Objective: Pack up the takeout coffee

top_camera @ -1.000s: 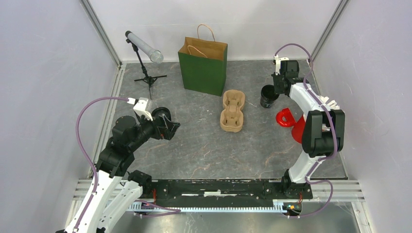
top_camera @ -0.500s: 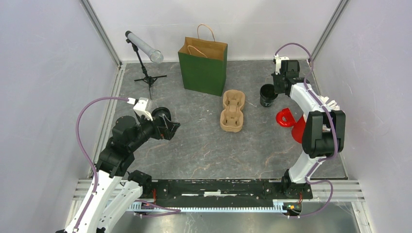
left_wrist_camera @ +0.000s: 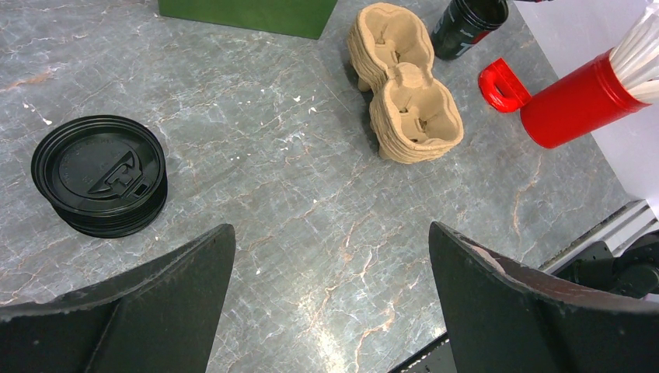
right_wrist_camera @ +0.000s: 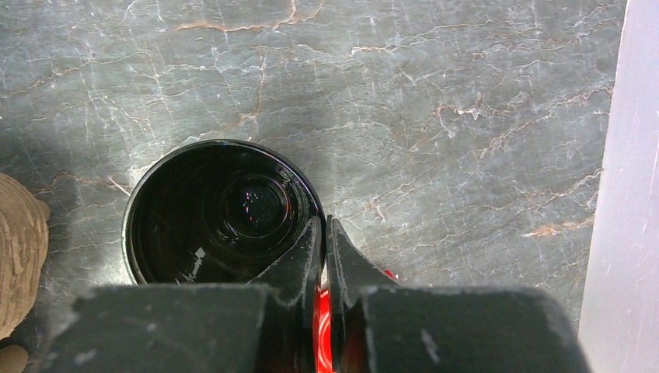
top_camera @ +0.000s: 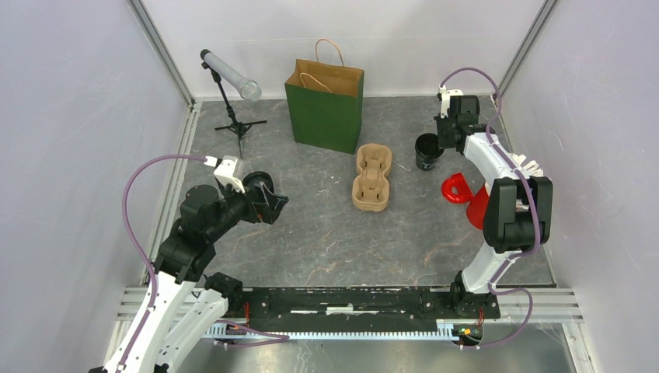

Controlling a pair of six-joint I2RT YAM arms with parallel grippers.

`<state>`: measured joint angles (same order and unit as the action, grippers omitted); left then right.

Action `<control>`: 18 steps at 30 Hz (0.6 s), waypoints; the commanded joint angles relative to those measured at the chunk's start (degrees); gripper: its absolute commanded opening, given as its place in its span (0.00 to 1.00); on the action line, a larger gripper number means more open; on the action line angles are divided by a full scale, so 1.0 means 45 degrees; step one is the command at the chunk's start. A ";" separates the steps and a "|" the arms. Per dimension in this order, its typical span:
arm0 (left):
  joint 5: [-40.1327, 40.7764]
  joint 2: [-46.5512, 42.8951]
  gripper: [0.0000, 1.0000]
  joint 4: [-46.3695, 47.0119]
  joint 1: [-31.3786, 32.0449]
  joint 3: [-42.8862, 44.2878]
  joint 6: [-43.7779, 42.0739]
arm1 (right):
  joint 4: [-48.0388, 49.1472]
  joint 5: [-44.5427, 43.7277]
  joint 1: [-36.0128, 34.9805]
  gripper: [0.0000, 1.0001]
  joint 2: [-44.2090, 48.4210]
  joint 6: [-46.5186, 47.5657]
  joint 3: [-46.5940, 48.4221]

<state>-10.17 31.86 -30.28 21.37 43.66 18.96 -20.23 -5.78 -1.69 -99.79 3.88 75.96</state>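
No lidded takeout coffee cup shows in any view. A lidless black cup [top_camera: 426,151] stands on the table at the far right, beside the brown pulp cup tray [top_camera: 371,177]. My right gripper [top_camera: 444,140] is shut on this cup's rim [right_wrist_camera: 217,210], one finger inside and one outside. My left gripper [top_camera: 273,206] is open and empty above the left of the table. In the left wrist view its gripper [left_wrist_camera: 328,229] hangs over bare table, with a squat stack of black lids [left_wrist_camera: 99,175] to the left and the tray [left_wrist_camera: 408,93] ahead.
A green paper bag [top_camera: 325,109] stands upright at the back, behind the tray. A red container with a handle [top_camera: 474,203], holding white sticks, stands near the right arm. A small tripod with a clear tube [top_camera: 229,78] stands at the back left.
My right gripper and the lidless cup have shifted slightly toward the back left. The left arm has not moved.
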 commanded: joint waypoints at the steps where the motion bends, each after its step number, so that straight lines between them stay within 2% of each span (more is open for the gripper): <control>1: -0.0123 0.0011 1.00 0.0401 0.0035 -0.0022 -0.0151 | 0.0423 0.0192 0.0064 0.01 0.0583 -0.0052 0.0492; 6: -0.0137 0.0029 1.00 0.0401 0.0031 -0.0027 -0.0142 | 0.0496 0.0414 0.0101 0.00 0.0752 -0.0234 0.0550; 11: -0.0128 0.0022 1.00 0.0390 0.0028 -0.0019 -0.0150 | 0.0906 0.1245 0.0298 0.00 0.1121 -0.1368 0.0230; 18: -0.0141 0.0037 1.00 0.0391 0.0034 -0.0021 -0.0132 | 0.1308 0.2596 0.1158 0.00 0.1187 -0.2211 -0.0047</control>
<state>-10.17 31.88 -30.28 21.37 43.66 18.96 -17.74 1.45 2.11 -96.36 -2.28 75.96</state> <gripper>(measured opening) 0.996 0.008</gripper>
